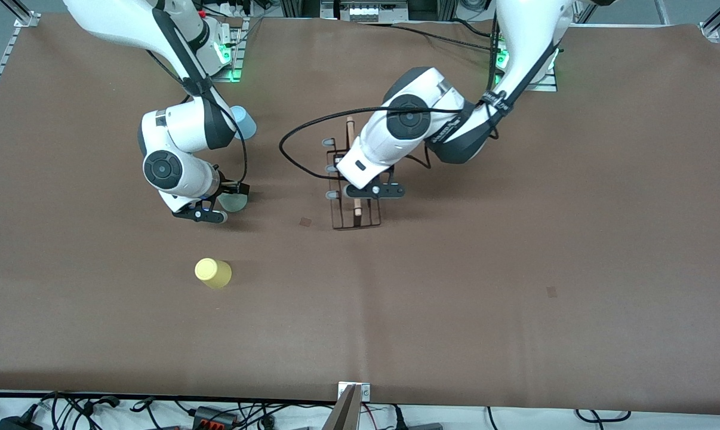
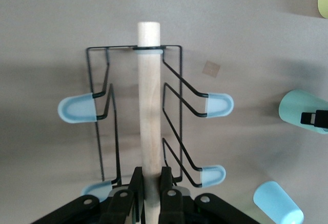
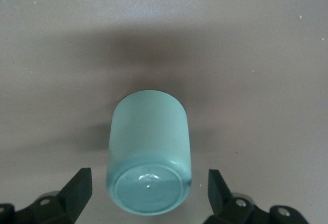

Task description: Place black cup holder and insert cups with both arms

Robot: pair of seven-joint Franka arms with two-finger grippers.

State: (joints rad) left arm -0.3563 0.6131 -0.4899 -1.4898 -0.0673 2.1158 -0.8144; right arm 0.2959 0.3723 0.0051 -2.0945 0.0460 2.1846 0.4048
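Observation:
The black cup holder (image 1: 355, 220) stands upright on the brown table near its middle. Its wooden rod (image 2: 149, 96) runs along the top and its pale pegs (image 2: 219, 104) stick out sideways. My left gripper (image 1: 360, 191) is shut on the rod, as the left wrist view (image 2: 150, 183) shows. The mint green cup (image 1: 236, 204) lies on its side toward the right arm's end. My right gripper (image 1: 225, 202) is low around it; in the right wrist view (image 3: 148, 190) the fingers (image 3: 79, 189) stand open on either side of the cup (image 3: 148, 147), not touching it.
A light blue cup (image 1: 244, 122) lies beside the right arm, farther from the front camera than the mint cup. A yellow cup (image 1: 212, 272) lies nearer the front camera. The brown table cover (image 1: 515, 239) has bare room toward the left arm's end.

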